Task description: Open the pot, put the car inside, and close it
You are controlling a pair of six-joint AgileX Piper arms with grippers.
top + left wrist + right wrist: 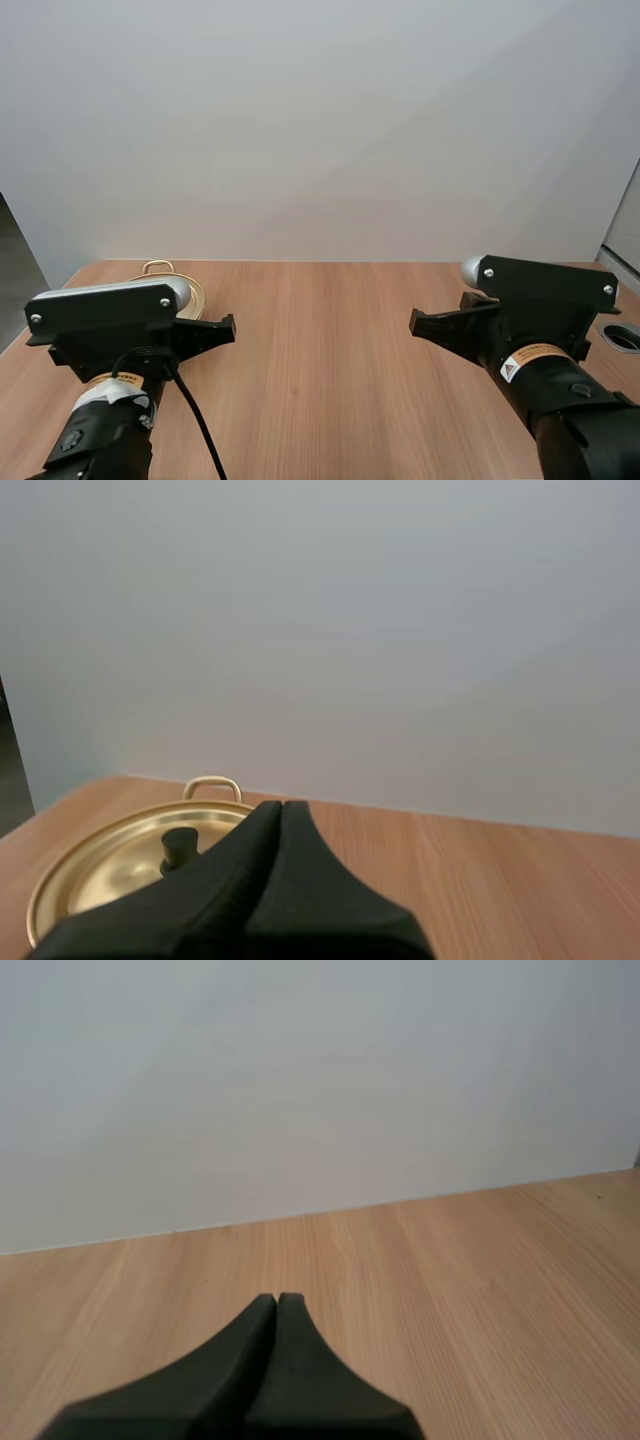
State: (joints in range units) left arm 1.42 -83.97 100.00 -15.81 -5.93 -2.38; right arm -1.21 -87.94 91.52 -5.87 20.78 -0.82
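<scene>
A gold pot [186, 291] with its lid on stands at the table's far left, mostly behind my left arm in the high view; one loop handle [158, 266] sticks up at its far side. The left wrist view has the gold lid [110, 860] with a black knob [180, 845] just beyond my left gripper [280, 805], whose fingers lie together as one dark wedge, shut on nothing. My right gripper [277, 1300] is likewise shut on nothing, held over bare wood at the right of the table [320, 350]. In the high view the left gripper [228, 325] and right gripper [414, 322] point toward the far wall.
A round grommet hole [622, 336] sits in the table near its right edge. A plain white wall stands behind the table's far edge. Bare wood lies between the two arms.
</scene>
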